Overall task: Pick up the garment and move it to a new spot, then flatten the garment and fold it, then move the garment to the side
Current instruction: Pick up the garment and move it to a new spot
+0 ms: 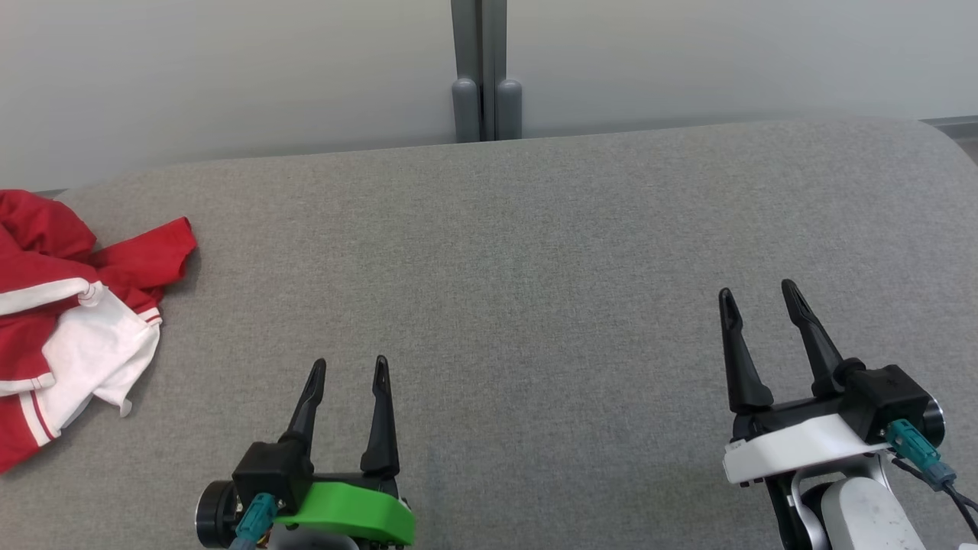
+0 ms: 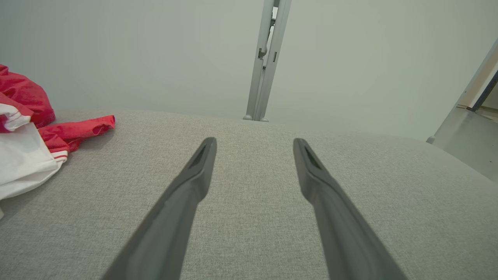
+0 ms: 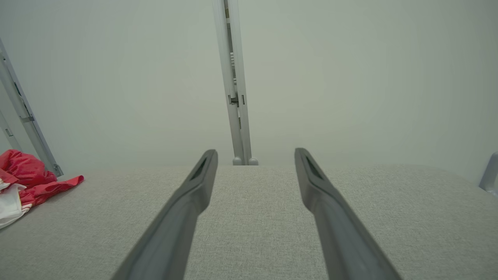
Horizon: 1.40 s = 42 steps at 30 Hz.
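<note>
Stands at the start: red-and-white garment crumpled at left edge of grey surface, apart from left gripper and right gripper, both spread wide, empty; pickup, flattening, folding, setting aside all ahead.

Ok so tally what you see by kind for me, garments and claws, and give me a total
Red and white garment, crumpled at the left edge of the grey fabric surface: 1
Left claw and right claw, both open and empty: 2
Total: 3
</note>
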{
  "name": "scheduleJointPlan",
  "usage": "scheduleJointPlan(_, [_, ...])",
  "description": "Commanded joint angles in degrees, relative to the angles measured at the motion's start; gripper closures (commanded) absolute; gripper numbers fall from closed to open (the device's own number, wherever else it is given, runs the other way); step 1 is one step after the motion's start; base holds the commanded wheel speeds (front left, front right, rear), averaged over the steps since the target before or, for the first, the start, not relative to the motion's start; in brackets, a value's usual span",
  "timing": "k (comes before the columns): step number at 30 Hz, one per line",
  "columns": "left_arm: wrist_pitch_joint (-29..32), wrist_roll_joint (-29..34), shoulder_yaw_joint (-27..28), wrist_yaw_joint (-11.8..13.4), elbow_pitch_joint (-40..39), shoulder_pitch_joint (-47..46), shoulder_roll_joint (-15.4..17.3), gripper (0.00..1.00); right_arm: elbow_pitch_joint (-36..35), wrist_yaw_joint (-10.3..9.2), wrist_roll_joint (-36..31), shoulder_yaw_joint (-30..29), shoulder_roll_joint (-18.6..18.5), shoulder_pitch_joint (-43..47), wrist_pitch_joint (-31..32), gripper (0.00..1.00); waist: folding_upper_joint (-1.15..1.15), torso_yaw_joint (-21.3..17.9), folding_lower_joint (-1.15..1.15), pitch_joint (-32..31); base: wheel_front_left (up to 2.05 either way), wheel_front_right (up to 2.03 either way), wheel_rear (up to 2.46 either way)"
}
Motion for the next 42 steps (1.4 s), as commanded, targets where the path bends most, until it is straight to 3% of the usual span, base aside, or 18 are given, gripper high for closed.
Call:
scheduleJointPlan(1, [-0.2,0.4,0.0,0.3,0.1,-0.2,0.1,0.00,0.1,-0.02,0.1,-0.1,-0.2,0.4,-0.2,0.00,0.00,0.0,0.00,0.0,0.00,0.00,0.00])
scheduleJointPlan(12, [-0.2,0.6,0.2,0.8,0.6,-1.0,0.1,0.00,0.7,-0.02,0.6,0.6,-0.2,0.7,-0.2,0.00,0.00,3.0,0.00,0.4,0.00,0.00,0.00])
scheduleJointPlan(33, [-0.1,3.2,2.6,0.2,-0.1,0.2,0.1,0.00,2.1,-0.01,2.0,7.2,-0.2,1.5,-0.2,0.00,0.00,23.3,0.00,-0.9,0.00,0.00,0.00])
scheduleJointPlan(42, [-0.1,3.2,3.4,0.6,-0.7,0.4,0.1,0.00,2.7,-0.02,2.4,8.8,-0.2,0.4,-0.2,0.00,0.00,28.1,0.00,-0.3,0.00,0.00,0.00])
